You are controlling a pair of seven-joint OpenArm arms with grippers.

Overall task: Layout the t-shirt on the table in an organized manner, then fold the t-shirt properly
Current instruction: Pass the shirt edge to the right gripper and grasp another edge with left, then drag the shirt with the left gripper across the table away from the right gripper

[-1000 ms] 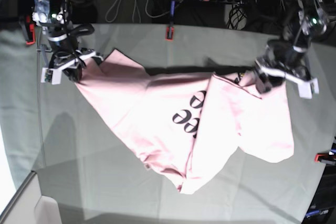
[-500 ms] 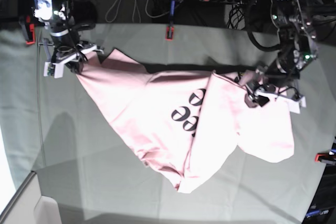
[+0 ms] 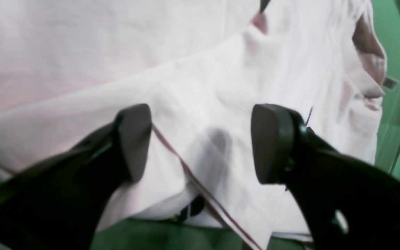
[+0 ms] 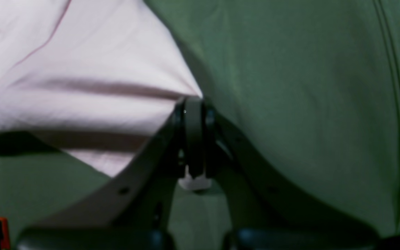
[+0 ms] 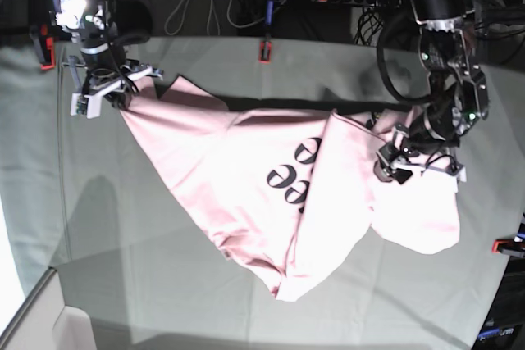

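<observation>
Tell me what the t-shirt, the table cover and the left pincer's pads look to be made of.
The t-shirt: soft matte knit fabric, probably cotton; it drapes, creases and shows a stitched seam. The table cover: thin woven-looking grey-green cloth, matte, with faint creases. The left pincer pads: dark, smooth and dull, likely rubber or plastic; I cannot tell which.

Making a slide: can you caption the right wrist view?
Right tool shut on a corner of the pink t-shirt, above the green table.
</observation>
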